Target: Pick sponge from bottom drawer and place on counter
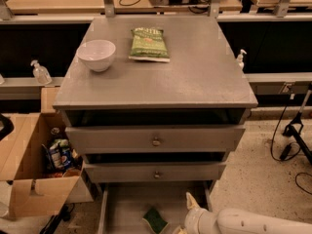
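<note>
The task is at its start: the small rectangular sponge with a dark green scouring face lies on the plank floor of the grey-painted wooden bottom drawer, which stands pulled out beneath two closed grey drawer fronts with round knobs. The sponge sits toward the front middle of the drawer, slightly askew, apart from the side walls. The white arm reaches in from the lower right, and its pale gripper hangs over the right part of the drawer, just beside the sponge but not touching it; whether the gripper is apart or together I cannot tell. So nothing is grasped, and the reach across to the sponge, the closing, the lift and the carry upward all remain. The broad grey-painted wooden table above holds a round white bowl and a green printed snack bag, with bare surface toward the front and right where the sponge could likely go.
</note>
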{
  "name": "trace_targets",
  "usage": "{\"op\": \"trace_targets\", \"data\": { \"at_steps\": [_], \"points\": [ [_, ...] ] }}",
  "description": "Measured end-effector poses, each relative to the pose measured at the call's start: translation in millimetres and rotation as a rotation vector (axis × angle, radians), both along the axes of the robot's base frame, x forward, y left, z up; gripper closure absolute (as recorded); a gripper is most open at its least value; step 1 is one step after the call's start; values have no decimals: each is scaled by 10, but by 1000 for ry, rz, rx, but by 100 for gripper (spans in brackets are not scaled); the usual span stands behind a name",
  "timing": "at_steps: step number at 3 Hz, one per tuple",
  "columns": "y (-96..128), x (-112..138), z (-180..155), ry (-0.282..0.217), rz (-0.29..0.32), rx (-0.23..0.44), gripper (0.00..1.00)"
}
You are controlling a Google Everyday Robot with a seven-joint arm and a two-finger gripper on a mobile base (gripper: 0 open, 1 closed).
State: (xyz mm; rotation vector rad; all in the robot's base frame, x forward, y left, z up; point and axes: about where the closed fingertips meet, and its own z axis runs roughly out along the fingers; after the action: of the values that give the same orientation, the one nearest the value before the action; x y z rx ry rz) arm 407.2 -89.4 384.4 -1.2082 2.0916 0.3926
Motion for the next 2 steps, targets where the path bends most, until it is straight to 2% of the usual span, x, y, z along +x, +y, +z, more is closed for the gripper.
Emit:
{"op": "trace_targets", "data": {
  "at_steps": [1,2],
  "points": [
    [-104,252,-980,56,5,-21,0],
    [-104,252,-980,56,5,-21,0]
  ]
}}
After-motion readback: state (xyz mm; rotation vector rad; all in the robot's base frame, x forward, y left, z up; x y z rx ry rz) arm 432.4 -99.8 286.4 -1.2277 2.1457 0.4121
